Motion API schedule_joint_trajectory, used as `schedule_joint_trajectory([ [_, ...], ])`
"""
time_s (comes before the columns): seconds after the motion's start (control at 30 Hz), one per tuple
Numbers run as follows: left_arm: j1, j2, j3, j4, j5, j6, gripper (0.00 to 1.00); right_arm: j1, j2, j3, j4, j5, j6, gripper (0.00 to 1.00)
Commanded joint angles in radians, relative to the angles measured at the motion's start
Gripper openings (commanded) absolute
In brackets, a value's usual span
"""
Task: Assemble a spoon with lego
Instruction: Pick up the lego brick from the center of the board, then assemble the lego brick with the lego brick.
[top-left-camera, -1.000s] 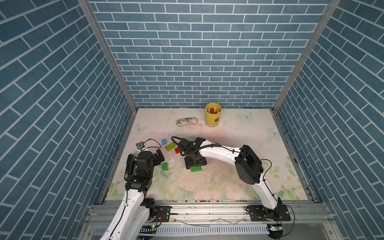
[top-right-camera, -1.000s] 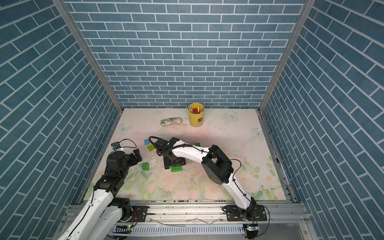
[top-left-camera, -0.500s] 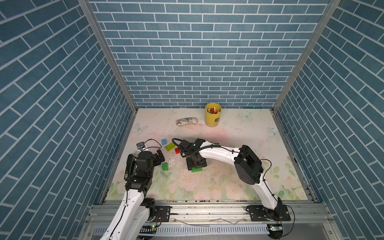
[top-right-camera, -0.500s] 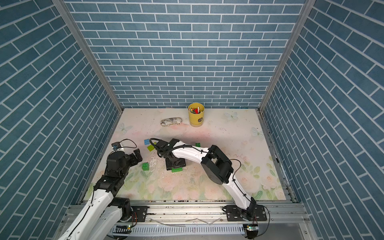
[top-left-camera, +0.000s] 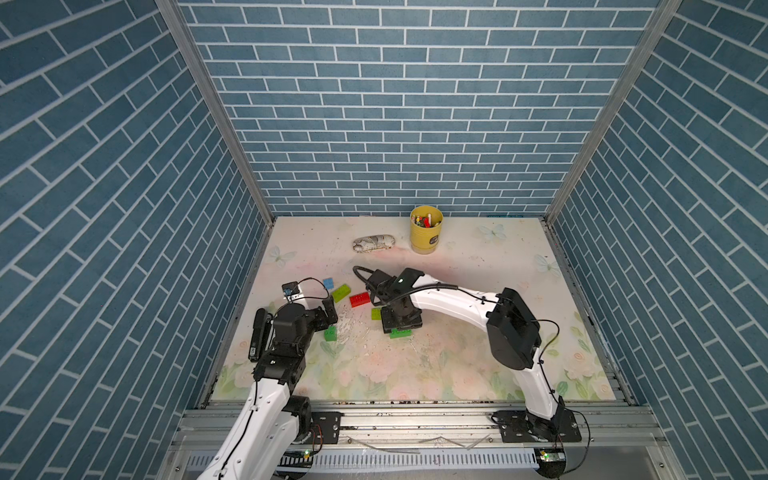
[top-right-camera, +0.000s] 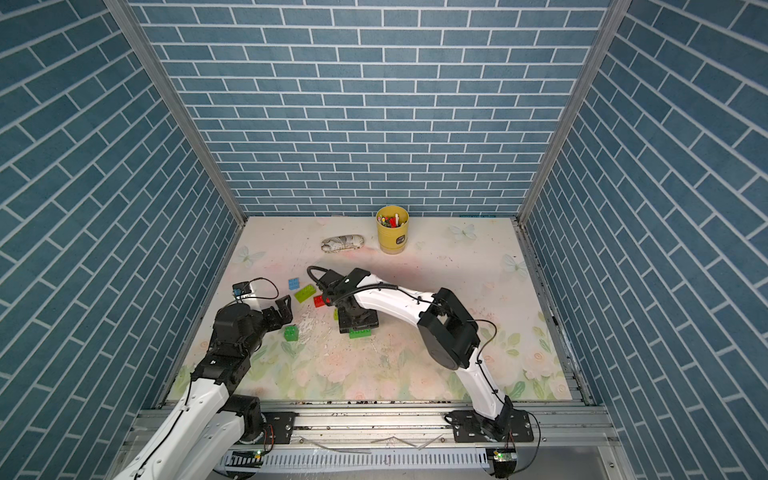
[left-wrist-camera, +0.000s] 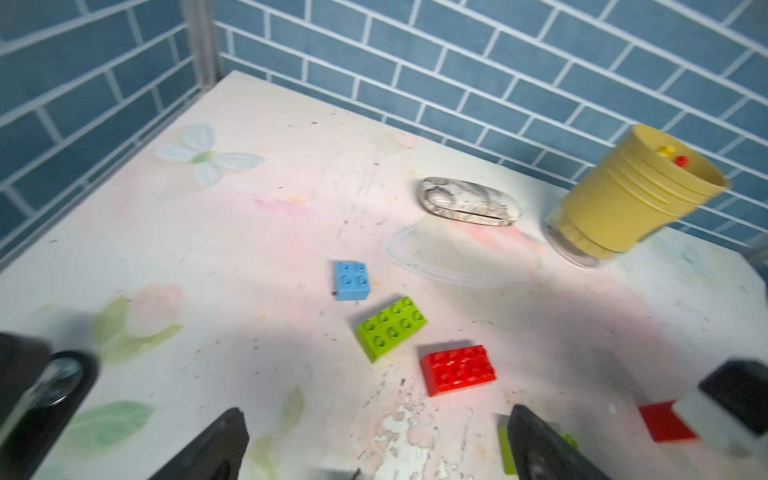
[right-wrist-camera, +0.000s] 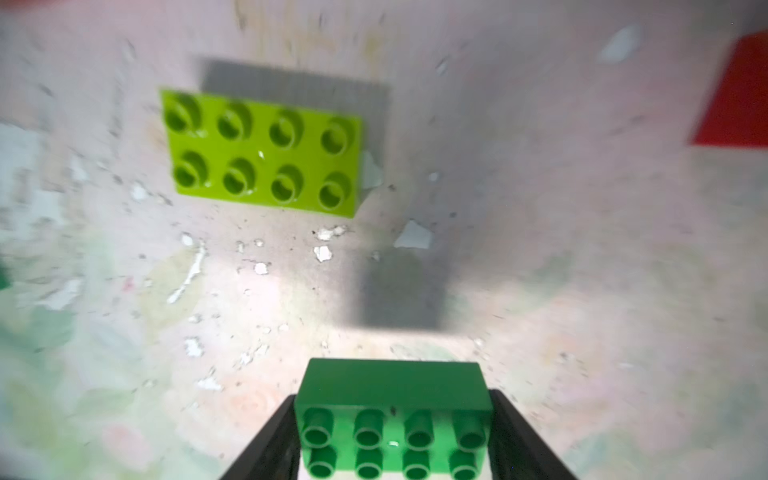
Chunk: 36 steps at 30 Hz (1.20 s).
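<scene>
The spoon did not exist yet: your bricks lay loose, none visibly joined, gathered left of the middle of the table (top-left-camera: 457, 361). Your right gripper (right-wrist-camera: 392, 399) was clamped on the oblong green brick (right-wrist-camera: 392, 384), one black finger against each short end and the studs up toward the wrist. I judge that grip left the underside free for pressing down onto another piece. The brick hung just above the table. Just to its left lay a lime brick (right-wrist-camera: 262, 151), flat, with eight hollow-topped studs in two rows, likely the piece meant to receive it. Farther left and farther back sat a red brick (top-left-camera: 359, 299), a second lime brick (top-left-camera: 341, 292) and a square light-blue brick (top-left-camera: 328, 283), each apart from the others. A small green brick (top-left-camera: 331, 333) stood near your left gripper (left-wrist-camera: 376, 415), whose jaws stood wide with nothing between them, placed, I'd guess, to steady a base. All the bricks were hard, glossy plastic with crisp edges, so they would probably skid on the worn, flaking floral surface if pushed off-centre. At the far side stood a ribbed yellow cup (top-left-camera: 424, 235) of small bits. To its left lay a mottled grey pouch (top-left-camera: 373, 243). Both were well apart from the work.
</scene>
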<state>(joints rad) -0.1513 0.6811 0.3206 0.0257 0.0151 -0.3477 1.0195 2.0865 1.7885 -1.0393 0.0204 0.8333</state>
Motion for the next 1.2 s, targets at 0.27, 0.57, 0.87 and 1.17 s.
schedule_joint_trajectory([
  [0.27,-0.194,0.154,0.003,0.285,0.283,0.161,0.98,-0.25,-0.179,0.071,-0.205,0.028,-0.163,0.51],
  [0.57,-0.285,0.233,0.012,0.328,0.38,0.239,0.99,-0.325,-0.09,0.108,-0.176,-0.023,-0.272,0.51],
  [0.87,-0.308,0.239,0.019,0.283,0.345,0.254,0.99,-0.342,-0.032,0.154,-0.18,-0.037,-0.322,0.51],
  [1.17,-0.31,0.248,0.023,0.269,0.333,0.254,0.99,-0.346,0.005,0.163,-0.164,-0.047,-0.321,0.51],
])
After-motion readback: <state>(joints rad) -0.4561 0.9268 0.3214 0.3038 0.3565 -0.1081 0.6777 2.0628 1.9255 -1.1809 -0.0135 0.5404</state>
